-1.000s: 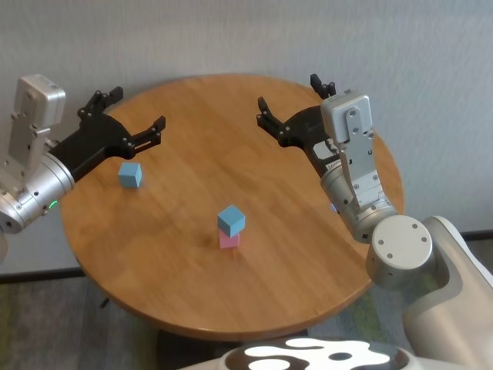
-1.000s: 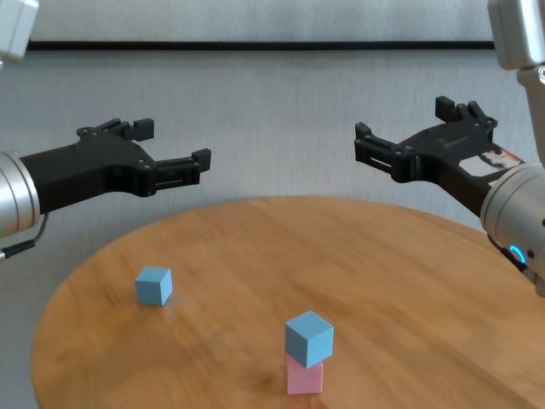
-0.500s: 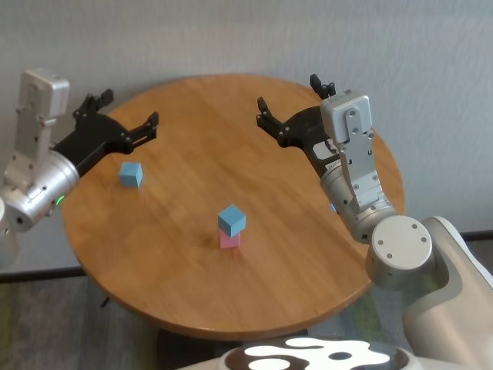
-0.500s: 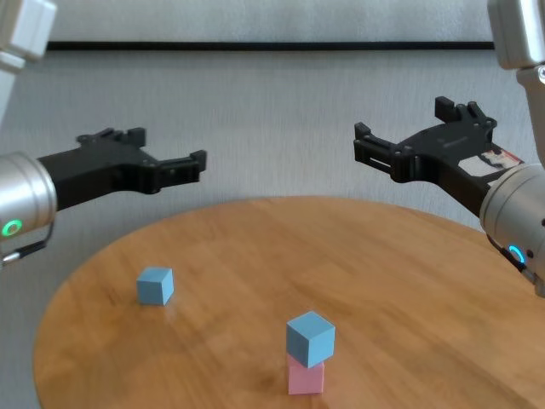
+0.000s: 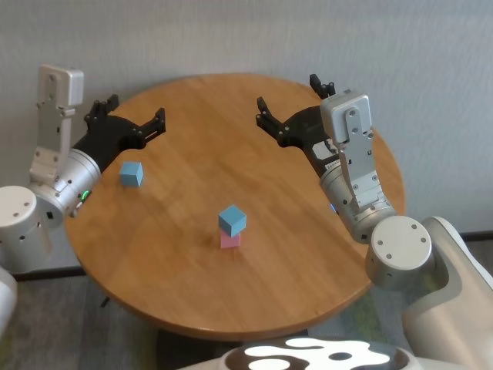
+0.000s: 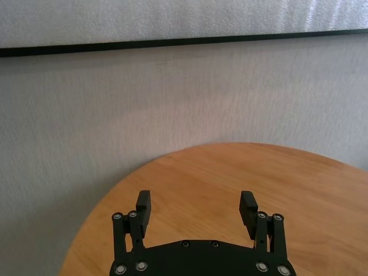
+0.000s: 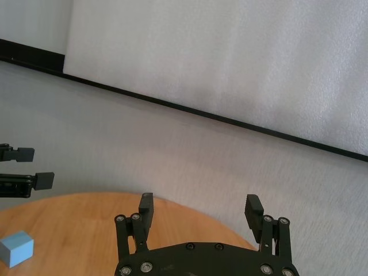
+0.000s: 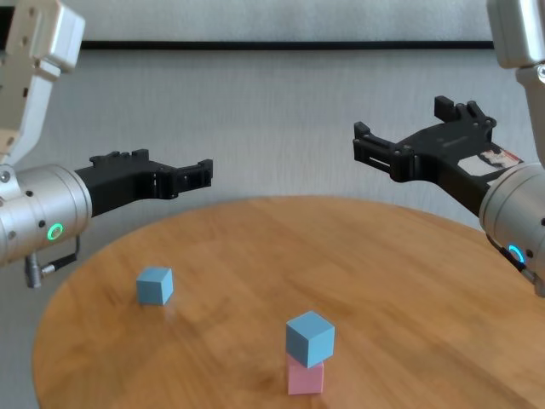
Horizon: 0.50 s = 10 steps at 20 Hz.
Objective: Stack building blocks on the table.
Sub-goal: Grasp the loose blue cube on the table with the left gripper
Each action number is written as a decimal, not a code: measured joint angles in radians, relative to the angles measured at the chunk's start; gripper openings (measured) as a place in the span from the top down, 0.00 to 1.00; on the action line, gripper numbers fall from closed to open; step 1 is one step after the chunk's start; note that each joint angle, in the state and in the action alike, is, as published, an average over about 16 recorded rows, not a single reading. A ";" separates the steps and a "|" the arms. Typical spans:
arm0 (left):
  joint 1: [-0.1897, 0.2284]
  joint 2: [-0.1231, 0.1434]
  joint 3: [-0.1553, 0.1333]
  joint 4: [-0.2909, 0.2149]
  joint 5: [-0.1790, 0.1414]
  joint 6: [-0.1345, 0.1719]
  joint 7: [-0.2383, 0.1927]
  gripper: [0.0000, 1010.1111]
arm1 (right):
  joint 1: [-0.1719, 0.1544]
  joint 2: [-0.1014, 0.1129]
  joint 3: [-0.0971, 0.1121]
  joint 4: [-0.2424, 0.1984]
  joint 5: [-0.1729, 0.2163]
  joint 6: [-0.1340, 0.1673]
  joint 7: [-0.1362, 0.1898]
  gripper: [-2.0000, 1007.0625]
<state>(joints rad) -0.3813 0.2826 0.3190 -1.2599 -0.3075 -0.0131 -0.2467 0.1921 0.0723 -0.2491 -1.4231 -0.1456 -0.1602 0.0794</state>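
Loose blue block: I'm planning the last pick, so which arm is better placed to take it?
Left. The loose blue block lies just under the open left gripper; the right gripper hangs across the table.

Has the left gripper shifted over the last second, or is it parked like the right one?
Yes. The open left gripper has pulled back and swung, so the arm's wrist now sits nearer the round wooden table's left edge; the lone light blue cube hasn't moved.
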 joint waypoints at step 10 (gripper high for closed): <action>0.033 -0.063 -0.025 -0.029 0.015 0.116 0.092 0.01 | -0.001 0.000 0.000 -0.001 0.000 0.001 0.000 0.00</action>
<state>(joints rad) -0.3487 0.2197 0.2938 -1.2889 -0.2923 0.1027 -0.1547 0.1915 0.0718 -0.2496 -1.4240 -0.1455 -0.1594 0.0793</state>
